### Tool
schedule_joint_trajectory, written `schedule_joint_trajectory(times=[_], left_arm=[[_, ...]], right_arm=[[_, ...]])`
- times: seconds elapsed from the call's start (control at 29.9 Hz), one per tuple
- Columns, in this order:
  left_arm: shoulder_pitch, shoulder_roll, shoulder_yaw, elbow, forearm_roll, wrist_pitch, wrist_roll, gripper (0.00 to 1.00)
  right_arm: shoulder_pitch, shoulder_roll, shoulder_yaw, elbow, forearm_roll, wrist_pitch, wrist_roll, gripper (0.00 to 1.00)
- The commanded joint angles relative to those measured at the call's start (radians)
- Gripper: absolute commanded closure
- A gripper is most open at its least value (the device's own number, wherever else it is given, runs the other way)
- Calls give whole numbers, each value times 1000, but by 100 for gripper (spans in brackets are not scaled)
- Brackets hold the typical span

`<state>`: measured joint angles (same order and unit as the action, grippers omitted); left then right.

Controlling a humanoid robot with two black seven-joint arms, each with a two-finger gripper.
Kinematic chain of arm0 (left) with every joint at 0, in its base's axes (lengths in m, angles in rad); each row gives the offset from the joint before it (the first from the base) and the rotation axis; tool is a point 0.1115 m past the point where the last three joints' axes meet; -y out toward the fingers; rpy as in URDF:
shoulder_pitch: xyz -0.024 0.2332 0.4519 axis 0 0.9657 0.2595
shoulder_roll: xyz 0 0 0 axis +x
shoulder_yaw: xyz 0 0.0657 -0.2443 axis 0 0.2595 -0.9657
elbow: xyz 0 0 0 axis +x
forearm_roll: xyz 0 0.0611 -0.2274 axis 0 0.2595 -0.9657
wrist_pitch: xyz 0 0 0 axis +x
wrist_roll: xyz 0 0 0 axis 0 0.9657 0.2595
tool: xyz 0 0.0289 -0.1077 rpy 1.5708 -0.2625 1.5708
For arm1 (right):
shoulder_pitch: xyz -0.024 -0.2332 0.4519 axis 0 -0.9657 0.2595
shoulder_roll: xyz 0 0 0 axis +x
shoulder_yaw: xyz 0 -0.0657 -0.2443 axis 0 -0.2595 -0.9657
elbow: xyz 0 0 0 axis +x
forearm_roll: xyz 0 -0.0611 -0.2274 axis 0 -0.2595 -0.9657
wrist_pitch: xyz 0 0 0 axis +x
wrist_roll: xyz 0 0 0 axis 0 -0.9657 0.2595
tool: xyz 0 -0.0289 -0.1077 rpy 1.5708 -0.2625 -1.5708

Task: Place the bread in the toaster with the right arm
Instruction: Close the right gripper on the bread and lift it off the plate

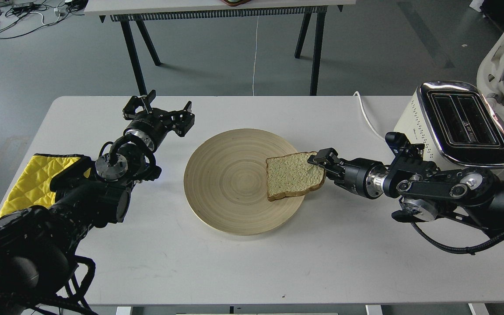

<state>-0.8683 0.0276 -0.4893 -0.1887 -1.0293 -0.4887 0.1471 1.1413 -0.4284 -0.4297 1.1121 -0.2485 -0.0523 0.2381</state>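
Observation:
The bread (291, 176) lies on the right part of a round wooden plate (230, 183). My right gripper (320, 161) comes in from the right and is at the slice's right edge. One dark finger lies over the crust, and the other is hidden behind or below it. I cannot see whether the fingers press on the slice. The cream toaster (457, 120) with a chrome top stands at the table's far right, both slots empty, behind my right arm. My left gripper (161, 110) is open and empty, left of the plate.
A yellow quilted cloth (29, 179) lies at the table's left edge under my left arm. The toaster's white cord (368, 118) runs over the table's back edge. A second table stands behind, and a white chair (503, 52) beside the toaster.

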Motion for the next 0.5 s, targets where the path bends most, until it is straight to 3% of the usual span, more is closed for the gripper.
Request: schedule_joint_trajectory(times=[0.0,0.47], left_arm=[[0,0,0,0,0,0,-1,0],[0,0,0,0,0,0,0,0]], right_arm=[[0,-1,2,0,0,0,1,69],[12,-16,26,18,3,-3,1,97]])
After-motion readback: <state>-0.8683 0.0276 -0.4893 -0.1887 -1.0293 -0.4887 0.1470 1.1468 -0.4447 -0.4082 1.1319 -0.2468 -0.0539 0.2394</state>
